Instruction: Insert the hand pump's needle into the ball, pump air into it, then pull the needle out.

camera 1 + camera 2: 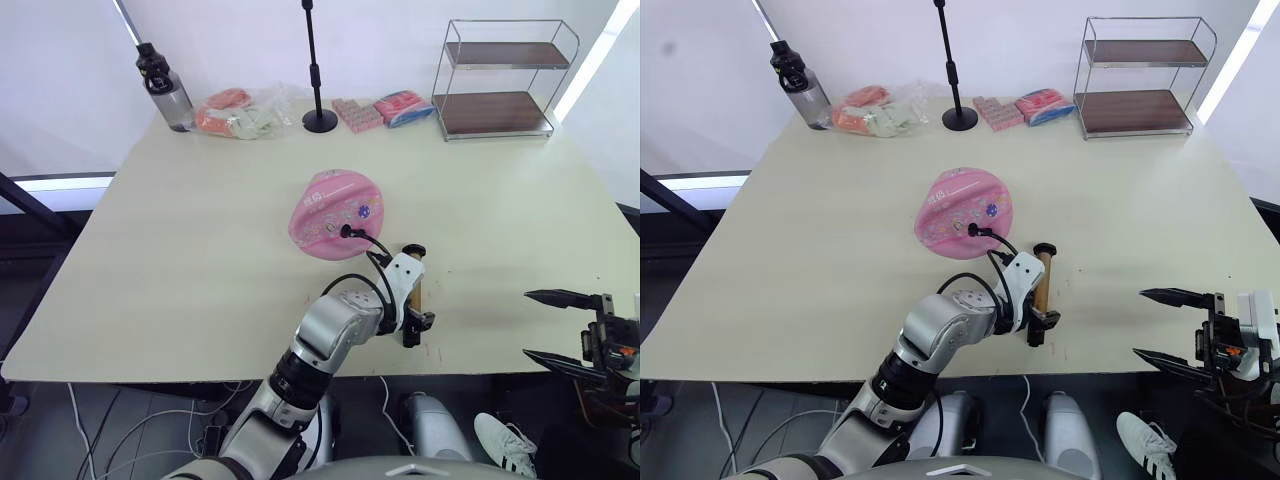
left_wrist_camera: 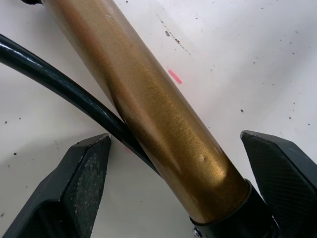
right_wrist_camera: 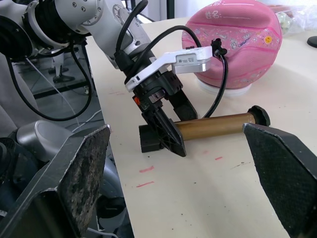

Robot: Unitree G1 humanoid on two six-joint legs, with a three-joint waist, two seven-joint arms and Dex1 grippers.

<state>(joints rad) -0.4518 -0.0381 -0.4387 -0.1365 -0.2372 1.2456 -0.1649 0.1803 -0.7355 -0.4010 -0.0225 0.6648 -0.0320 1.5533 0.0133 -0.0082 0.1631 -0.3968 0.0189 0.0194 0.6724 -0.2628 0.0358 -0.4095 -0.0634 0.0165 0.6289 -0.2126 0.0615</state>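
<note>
The ball is resting partly inflated near the table centre, and the thin black hose is running into its near face, so the needle is apparently seated, though the pin itself is hidden. The hand pump is lying flat at the ball's 5 o'clock, and the left gripper is straddling its lower barrel with fingers spread and not yet clamped, presumably to steady it. The right gripper is hovering released at 4 o'clock, well apart, likely waiting for the T-handle.
</note>
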